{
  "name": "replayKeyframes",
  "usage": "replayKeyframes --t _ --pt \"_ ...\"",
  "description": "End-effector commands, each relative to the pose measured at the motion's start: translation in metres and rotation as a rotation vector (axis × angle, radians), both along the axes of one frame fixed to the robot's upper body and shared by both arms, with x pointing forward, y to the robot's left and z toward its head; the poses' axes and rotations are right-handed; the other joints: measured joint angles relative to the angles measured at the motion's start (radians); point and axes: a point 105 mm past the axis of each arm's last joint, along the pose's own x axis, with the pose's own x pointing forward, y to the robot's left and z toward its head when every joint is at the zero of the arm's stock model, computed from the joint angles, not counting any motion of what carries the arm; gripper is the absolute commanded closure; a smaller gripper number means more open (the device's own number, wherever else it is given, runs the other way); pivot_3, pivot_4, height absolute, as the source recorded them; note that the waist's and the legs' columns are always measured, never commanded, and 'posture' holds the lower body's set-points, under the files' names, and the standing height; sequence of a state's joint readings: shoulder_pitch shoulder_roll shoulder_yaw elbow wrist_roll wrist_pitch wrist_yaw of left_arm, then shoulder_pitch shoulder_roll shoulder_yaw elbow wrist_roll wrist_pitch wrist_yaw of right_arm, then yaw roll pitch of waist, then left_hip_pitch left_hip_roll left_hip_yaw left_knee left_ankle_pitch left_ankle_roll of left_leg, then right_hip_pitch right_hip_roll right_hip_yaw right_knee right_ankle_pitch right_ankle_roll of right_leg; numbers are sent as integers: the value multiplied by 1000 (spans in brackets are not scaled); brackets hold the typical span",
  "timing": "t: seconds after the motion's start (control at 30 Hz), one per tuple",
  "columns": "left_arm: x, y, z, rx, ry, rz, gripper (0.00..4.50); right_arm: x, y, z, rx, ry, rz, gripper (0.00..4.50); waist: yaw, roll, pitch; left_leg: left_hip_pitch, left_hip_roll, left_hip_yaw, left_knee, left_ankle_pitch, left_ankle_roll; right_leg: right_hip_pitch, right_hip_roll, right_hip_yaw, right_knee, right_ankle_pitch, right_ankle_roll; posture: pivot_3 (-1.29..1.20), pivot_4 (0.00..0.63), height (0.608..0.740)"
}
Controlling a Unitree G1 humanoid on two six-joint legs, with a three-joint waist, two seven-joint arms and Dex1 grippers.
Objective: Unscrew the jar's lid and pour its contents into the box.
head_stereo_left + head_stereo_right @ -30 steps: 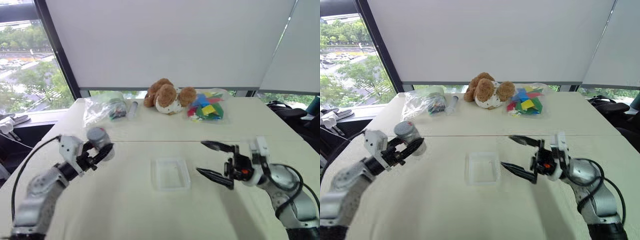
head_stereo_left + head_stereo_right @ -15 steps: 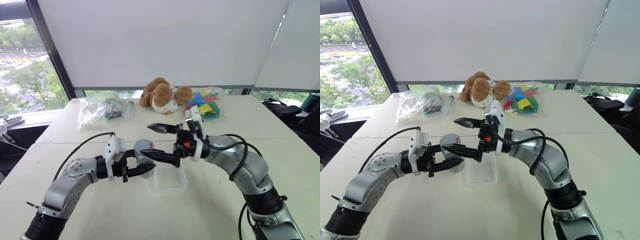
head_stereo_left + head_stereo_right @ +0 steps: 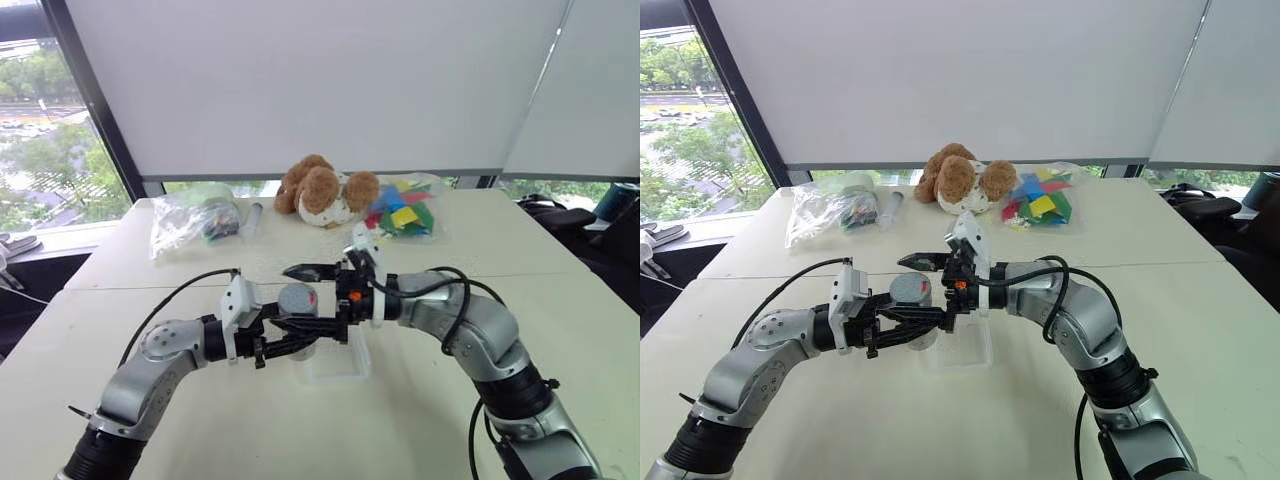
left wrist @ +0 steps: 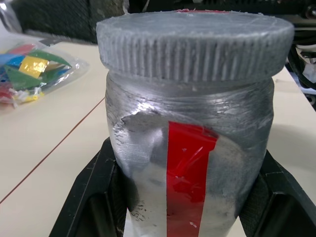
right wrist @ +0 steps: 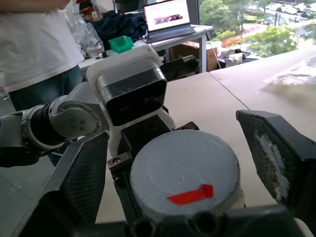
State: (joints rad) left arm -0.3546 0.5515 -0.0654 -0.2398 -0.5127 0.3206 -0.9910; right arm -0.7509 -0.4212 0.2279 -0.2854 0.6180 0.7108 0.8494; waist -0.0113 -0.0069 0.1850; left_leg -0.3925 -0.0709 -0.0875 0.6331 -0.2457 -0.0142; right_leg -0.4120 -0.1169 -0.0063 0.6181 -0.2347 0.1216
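Jar [image 3: 297, 303], small and silver-grey with a red stripe down its side, is held upright above the middle of the counter [image 3: 560, 300], just left of the clear box [image 3: 338, 362]. The left tool [image 3: 290, 340] is clenched around the jar's body. The grey ribbed lid [image 4: 195, 42] is on, with a red mark on its flat top. The right tool [image 3: 318, 296] reaches in from the right with its fingers spread wide, one on either side of the lid, not touching it.

Risks, as judgements: if the right tool closes off-centre, it may grip only the lid's edge and slip on the ribs. If the left grasp is weak, the whole jar may turn with the lid instead of unscrewing, or be pulled out and fall. The box is light and lies just beside the arms, so an arm could nudge it away. Once open, a jar tilted too early would spill pellets onto the counter.

Hard to make out: the contents are hidden by the opaque wall. The far part of the box is covered by the tools. How tightly the lid is screwed cannot be told. At the far edge lie a plush toy [image 3: 322, 190] and clear bags [image 3: 193, 220].
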Motion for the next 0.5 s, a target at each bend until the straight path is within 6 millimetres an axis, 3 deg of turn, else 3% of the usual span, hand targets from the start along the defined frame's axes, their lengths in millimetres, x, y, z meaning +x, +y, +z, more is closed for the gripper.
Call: replayKeyframes --t 0.03,0.1,0.17,0.2,0.33,0.5 --pt "-5 -5 9 -13 -42 -24 2361 -2 1 9 12 -49 17 255 -1 0 0 0 0 0 0 0 0 0 0 0 0 0 0 0 150 740" --pt "-6 -5 9 -14 -42 -26 2361 -1 1 8 11 -52 17 778 -2 0 0 0 0 0 0 0 0 0 0 0 1 0 0 0 150 740" --pt "-7 -6 9 -14 -42 -28 2361 -1 1 7 14 -55 18 1869 -2 0 0 0 0 0 0 0 0 -1 0 0 1 0 0 0 150 740" --pt "-7 -6 9 -14 -42 -29 2361 -1 1 7 15 -55 22 2165 -2 0 0 0 0 0 0 0 0 -1 0 0 1 0 0 0 150 740" --pt "-9 -5 10 -12 -43 -53 2361 -7 -1 5 0 -59 75 2156 -2 0 0 0 0 0 0 0 0 -1 0 0 1 0 0 0 150 740" --pt "-25 -8 19 -37 -50 -215 2361 -31 -15 0 -93 -51 351 2156 -1 0 0 0 0 0 0 0 0 0 0 0 1 0 0 0 150 740"
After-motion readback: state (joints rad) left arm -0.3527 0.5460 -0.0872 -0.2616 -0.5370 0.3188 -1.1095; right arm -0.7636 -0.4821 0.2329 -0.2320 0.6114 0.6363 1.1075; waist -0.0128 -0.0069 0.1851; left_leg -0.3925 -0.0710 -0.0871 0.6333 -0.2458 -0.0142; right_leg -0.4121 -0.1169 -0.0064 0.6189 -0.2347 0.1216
